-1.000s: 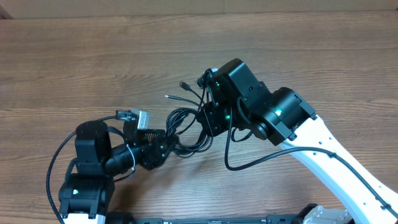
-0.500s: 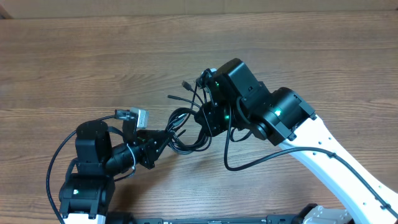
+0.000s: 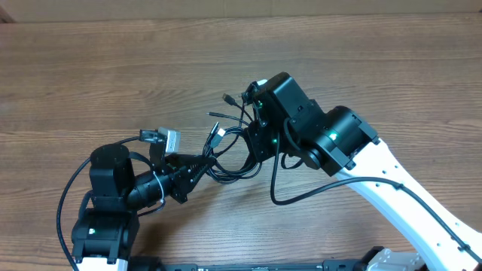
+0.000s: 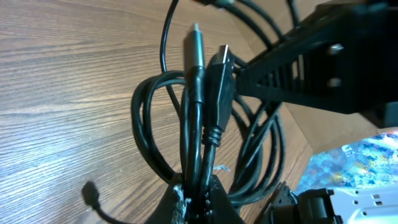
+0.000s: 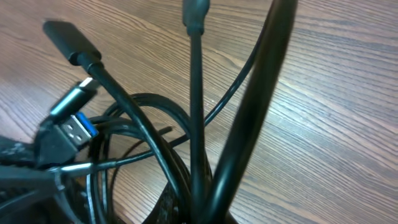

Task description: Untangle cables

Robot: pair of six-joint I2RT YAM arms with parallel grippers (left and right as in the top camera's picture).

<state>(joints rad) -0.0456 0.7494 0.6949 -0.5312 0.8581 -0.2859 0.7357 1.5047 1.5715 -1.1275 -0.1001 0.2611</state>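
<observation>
The cables (image 4: 194,124) hang in a loose snarl above the wood table (image 3: 90,75), strung between both arms. The left gripper (image 4: 198,202) is pressed together, pinching two cords just behind their plugs (image 4: 219,68); the right gripper (image 5: 196,214) is likewise clamped on strands. Light, limp, slick stuff, likely to slide and snag, so take hold near the stiff plug ends.

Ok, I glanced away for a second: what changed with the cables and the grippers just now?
The left gripper, open a second ago, shut on two plug ends of the cables and edged toward the right gripper. The loose plug tips beyond shifted slightly. The right gripper stayed shut on the cables; the loops remain tangled between both.
</observation>
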